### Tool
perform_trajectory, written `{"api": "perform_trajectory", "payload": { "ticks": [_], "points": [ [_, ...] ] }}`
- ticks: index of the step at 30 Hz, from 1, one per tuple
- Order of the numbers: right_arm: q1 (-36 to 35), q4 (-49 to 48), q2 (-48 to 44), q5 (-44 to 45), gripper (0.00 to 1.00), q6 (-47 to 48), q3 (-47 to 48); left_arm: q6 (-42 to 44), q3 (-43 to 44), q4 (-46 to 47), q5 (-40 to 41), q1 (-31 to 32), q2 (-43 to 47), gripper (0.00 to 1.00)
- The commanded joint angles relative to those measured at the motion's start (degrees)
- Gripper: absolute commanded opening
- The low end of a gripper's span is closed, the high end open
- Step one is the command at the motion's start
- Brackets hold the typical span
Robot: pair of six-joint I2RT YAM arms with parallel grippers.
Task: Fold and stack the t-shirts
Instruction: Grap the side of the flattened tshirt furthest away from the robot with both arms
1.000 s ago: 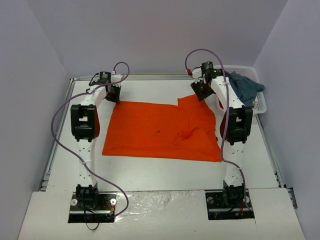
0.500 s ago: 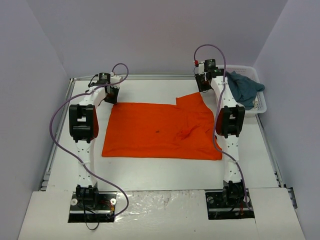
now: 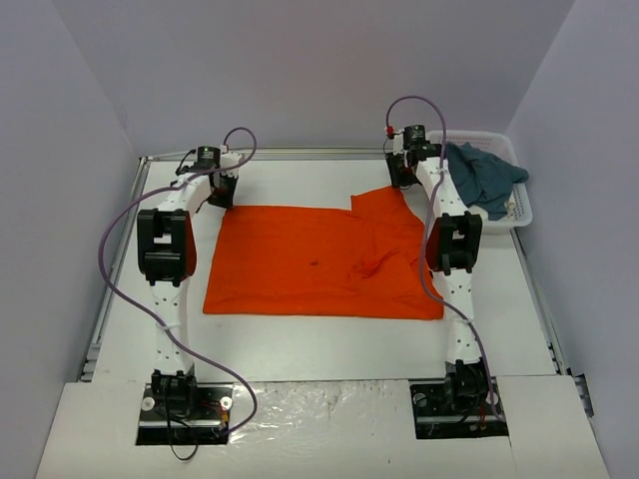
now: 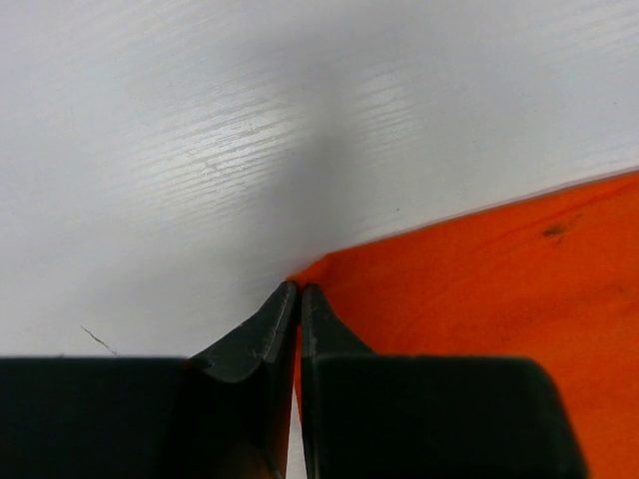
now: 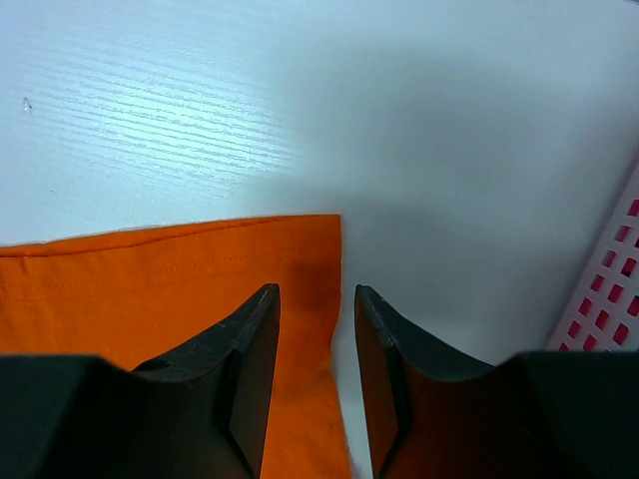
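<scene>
Your left claw (image 4: pixel 300 289) is pinching shut on the far left corner of the orange t-shirt (image 3: pixel 310 264). Its two fingers are meeting tip to tip right where the cloth ends, and a thin strip of orange is showing between them lower down. Your right claw (image 5: pixel 317 290) is standing at a narrow opening and gripping nothing. It is straddling the shirt's far right corner: the left finger is hanging over the orange cloth and the right finger over the bare white surface (image 3: pixel 300 344), with the cloth's edge running down the gap between them.

The orange t-shirt is lying spread out in the middle of the surface, between the two arms. It is mostly flat, with a few wrinkles bunching toward its right side and a tiny dark speck (image 3: pixel 317 263) sitting near its centre. The teal-blue t-shirt (image 3: pixel 484 178) is lying crumpled in the white lattice basket (image 3: pixel 521 212) at the far right corner — well apart from the orange one, and neither claw is touching it.
</scene>
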State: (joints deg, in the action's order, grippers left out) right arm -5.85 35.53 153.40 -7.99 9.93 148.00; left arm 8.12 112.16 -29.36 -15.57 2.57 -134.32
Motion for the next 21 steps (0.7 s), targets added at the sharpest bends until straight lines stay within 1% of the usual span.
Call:
{"api": "perform_trajectory", "payload": {
  "ticks": [1,8,15,21],
  "points": [
    [0.7,0.1,1.2,-0.6,0.32,-1.1,2.6,0.0,-2.6,-4.6,2.3,-0.3,1.9,0.02],
    [1.1,0.2,3.7,-2.5,0.32,-1.7,4.0,0.1,-2.9,-4.2,2.0,-0.3,1.5,0.02],
    [1.2,0.3,4.4,-5.5,0.31,-2.4,2.5,-0.1,-1.9,-4.6,1.7,-0.3,0.6,0.02],
    [1.1,0.7,5.4,-7.1,0.24,-2.1,2.1,0.0,-2.5,-4.3,1.5,-0.3,0.6,0.02]
  ]
}}
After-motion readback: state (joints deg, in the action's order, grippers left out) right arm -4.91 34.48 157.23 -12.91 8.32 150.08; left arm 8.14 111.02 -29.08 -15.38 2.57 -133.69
